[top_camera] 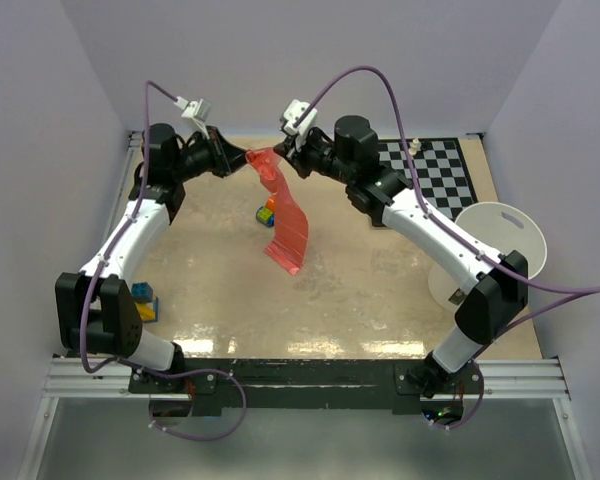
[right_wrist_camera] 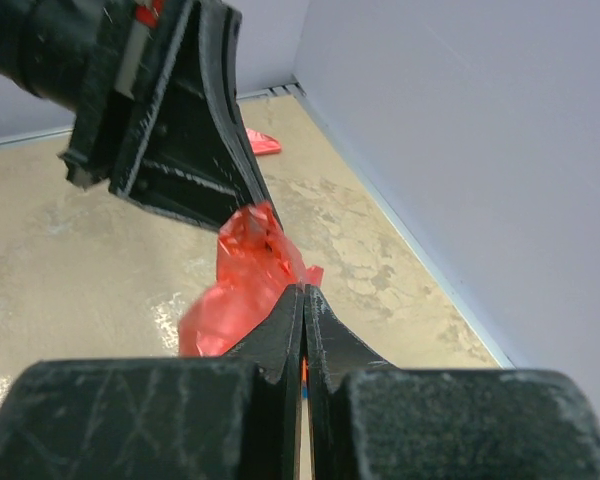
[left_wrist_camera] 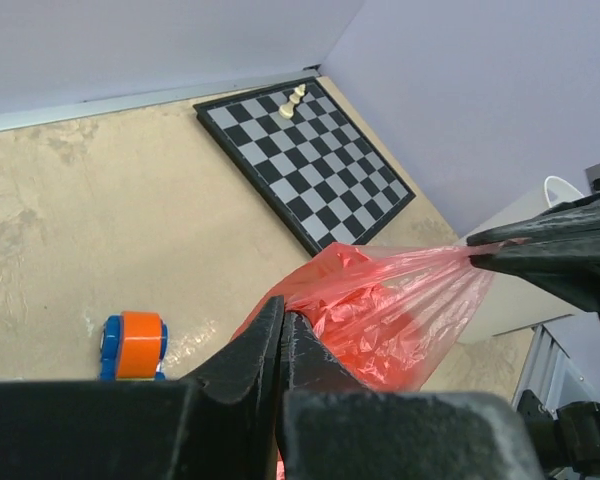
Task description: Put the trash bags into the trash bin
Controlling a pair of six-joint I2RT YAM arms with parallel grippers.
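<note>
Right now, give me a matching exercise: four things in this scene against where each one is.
Things: 1 trash bag; 2 trash bin; 3 checkerboard; 4 blue and yellow blocks.
Places: a far right corner; b left edge; c pinched between left gripper and right gripper; d middle of the right edge.
Pairs: 1-c, 2-d, 3-a, 4-b.

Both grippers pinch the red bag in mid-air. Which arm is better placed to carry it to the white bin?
Right, probably. The trash bin stands at the far right, on the side of the right gripper, which is shut on the trash bag. The left gripper, also gripping it, would have to reach across.
</note>
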